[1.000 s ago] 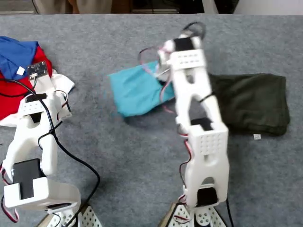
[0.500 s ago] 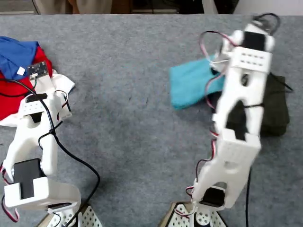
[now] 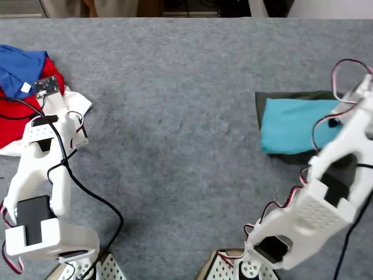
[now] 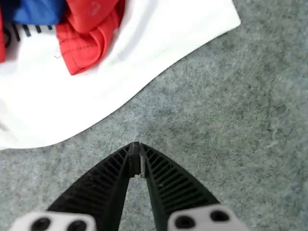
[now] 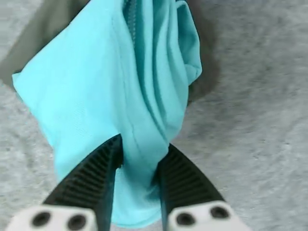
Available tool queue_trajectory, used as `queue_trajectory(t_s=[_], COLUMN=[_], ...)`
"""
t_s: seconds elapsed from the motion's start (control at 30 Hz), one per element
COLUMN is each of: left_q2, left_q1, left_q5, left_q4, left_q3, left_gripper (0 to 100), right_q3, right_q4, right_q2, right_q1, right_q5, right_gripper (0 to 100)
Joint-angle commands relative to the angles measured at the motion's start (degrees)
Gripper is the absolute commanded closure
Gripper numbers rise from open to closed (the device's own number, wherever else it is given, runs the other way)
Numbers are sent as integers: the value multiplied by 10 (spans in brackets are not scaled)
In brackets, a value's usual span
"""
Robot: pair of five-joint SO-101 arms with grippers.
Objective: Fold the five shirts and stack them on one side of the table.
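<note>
My right gripper [image 5: 142, 144] is shut on a fold of the teal shirt [image 5: 101, 82]. The teal shirt [image 3: 291, 125] lies on top of the folded dark green shirt [image 3: 280, 96] at the table's right side, with my right arm [image 3: 326, 186] stretched over both. At the far left lie a blue shirt [image 3: 20, 67], a red shirt [image 3: 11, 116] and a white shirt [image 3: 78, 105], bunched together and unfolded. My left gripper [image 4: 134, 161] is shut on nothing, just above the grey cloth beside the white shirt's edge [image 4: 144, 53]; red [image 4: 91, 29] and blue [image 4: 33, 9] fabric lie beyond.
Grey carpet-like cloth [image 3: 175, 116] covers the table, with a wide bare stretch between the two arms. Black cable [image 3: 87, 192] trails from the left arm [image 3: 35, 175] across the cloth. Both arm bases sit at the near edge.
My right arm has swung right across the table, carrying the teal shirt from the middle onto the dark green shirt. The left arm has stayed still.
</note>
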Motion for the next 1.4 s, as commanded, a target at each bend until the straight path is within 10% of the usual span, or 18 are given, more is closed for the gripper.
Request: queue_trajectory(t_s=[0.0, 0.2, 0.5, 0.97, 1.37], left_q2=[-25, -26, -32, -27, 125], left_q1=[-2, -2, -7, -171, -315], left_q5=[-6, -7, -17, -36, -64], left_q4=[-7, -5, 90, 398, 242], left_q3=[1, 1, -63, -422, -505], left_gripper=[982, 982, 982, 976, 774], right_q3=[1, -1, 0, 3, 3], right_q4=[6, -11, 9, 9, 10], right_q2=[-44, -44, -64, -119, -121], right_q1=[27, 25, 33, -36, -178], right_q5=[23, 54, 99, 102, 52], right_gripper=[994, 951, 450, 906, 926])
